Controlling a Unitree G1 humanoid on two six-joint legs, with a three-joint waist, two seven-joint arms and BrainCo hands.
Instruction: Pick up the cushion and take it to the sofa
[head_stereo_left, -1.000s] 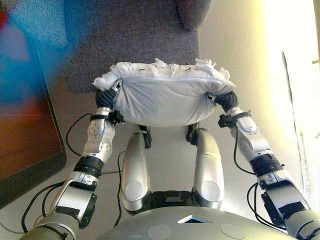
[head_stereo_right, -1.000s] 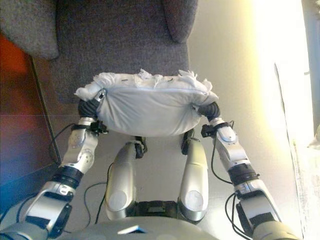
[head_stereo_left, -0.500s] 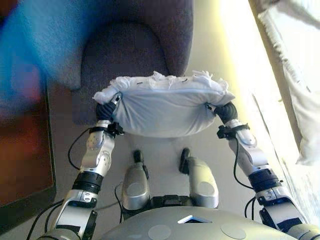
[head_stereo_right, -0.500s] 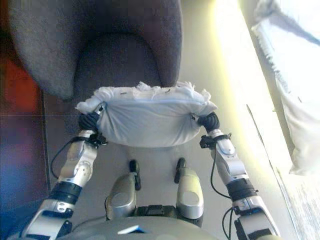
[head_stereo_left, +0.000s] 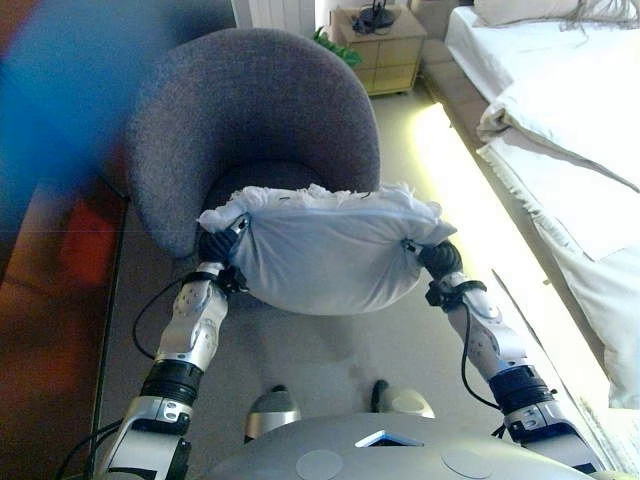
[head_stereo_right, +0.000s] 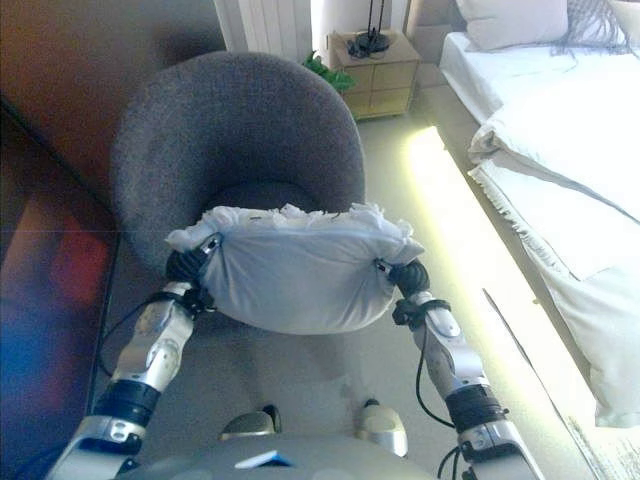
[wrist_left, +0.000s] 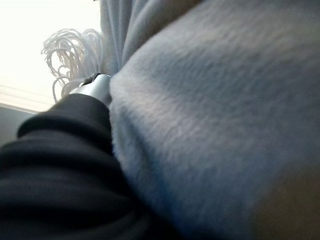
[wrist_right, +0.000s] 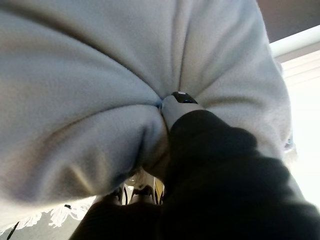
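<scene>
1. The cushion is held off the floor between the left hand and the right hand, one at each end, just in front of the grey sofa. It sags in the middle. Whether either hand's fingers are curled or straight cannot be told: they are buried in the fabric, and each wrist view shows only the dark cover and one silver bit pressed into the cloth.

2. Likely slip: the hold looks like a pinch of the cloth near each end. If the arms drift apart while walking, the cloth may pull free and the cushion could drop to the floor.

3. Uneven release: if one hand lets go first, the cushion would swing down on the other and might miss the seat.

4. Sofa rim: its curved back and sides wrap round the seat. Arms spread this wide could knock the sides, so the cushion probably needs lifting over the front edge.

5. The fringe could snag a finger on release.

6. The bed lies to the right, well apart; a turn that way would end at the wrong place.
</scene>
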